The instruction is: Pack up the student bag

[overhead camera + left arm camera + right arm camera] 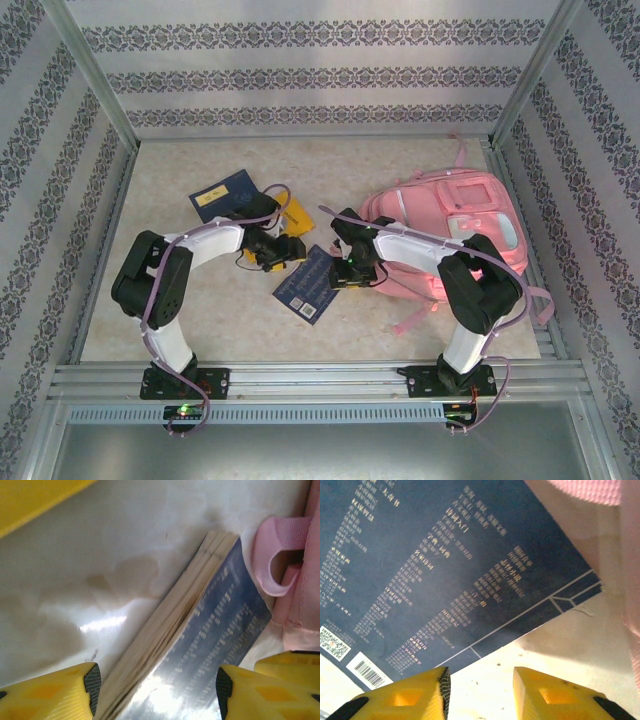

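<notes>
1. Take the student bag (455,225) as your landmark. It lies flat on the table (200,320), and the right arm reaches over its near-left part.
2. The blue book (308,285) lies just left of the bag, back cover and barcode (370,672) up. One corner sits close to the bag's pink strap loop (280,555); you cannot tell whether they touch.
3. Your left gripper (157,692) hangs low over that book on the side away from the bag. Its jaws are wide and it holds nothing; the book's page edge (165,625) shows between its fingers.
4. Your right gripper (480,687) hovers at the book's near edge, beside the bag. Its jaws are partly apart and empty, with bare table between them.
5. The step in hand looks like lifting this book. Grip across its thickness at the page edge, not flat on the glossy cover, which will likely slip. Keep the fingers clear of the strap loop.
6. The bag is pink fabric with a pale panel on its upper face, and its straps trail off its near side. From here you cannot tell whether its opening is unzipped, so check that before carrying the book over.
</notes>
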You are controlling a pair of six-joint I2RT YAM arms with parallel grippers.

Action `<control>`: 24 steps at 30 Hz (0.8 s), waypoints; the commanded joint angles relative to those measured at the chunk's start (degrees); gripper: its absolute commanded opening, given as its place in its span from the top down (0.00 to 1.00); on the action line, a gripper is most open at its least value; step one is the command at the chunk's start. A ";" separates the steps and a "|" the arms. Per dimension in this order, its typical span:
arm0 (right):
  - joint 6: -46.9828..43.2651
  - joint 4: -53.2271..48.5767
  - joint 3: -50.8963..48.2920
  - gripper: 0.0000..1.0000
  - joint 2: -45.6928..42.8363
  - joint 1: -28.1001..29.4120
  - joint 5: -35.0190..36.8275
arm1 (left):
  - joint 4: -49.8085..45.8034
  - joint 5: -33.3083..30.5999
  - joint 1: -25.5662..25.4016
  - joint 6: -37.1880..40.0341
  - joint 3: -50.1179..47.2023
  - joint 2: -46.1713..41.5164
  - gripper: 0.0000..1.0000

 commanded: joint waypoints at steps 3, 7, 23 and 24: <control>3.28 2.04 -0.38 0.60 2.43 -0.71 0.88 | -0.32 1.35 -1.08 3.51 3.97 4.90 0.36; 3.56 3.06 1.72 0.60 4.71 -0.62 -1.28 | -0.78 3.54 -2.18 3.00 3.09 5.76 0.36; 4.17 5.19 10.56 0.61 9.39 0.98 -8.23 | -2.12 8.04 -2.28 1.13 -10.03 -8.14 0.36; 4.47 5.78 10.44 0.60 9.37 0.88 -8.79 | -2.33 7.42 -2.27 1.12 -10.65 -8.55 0.36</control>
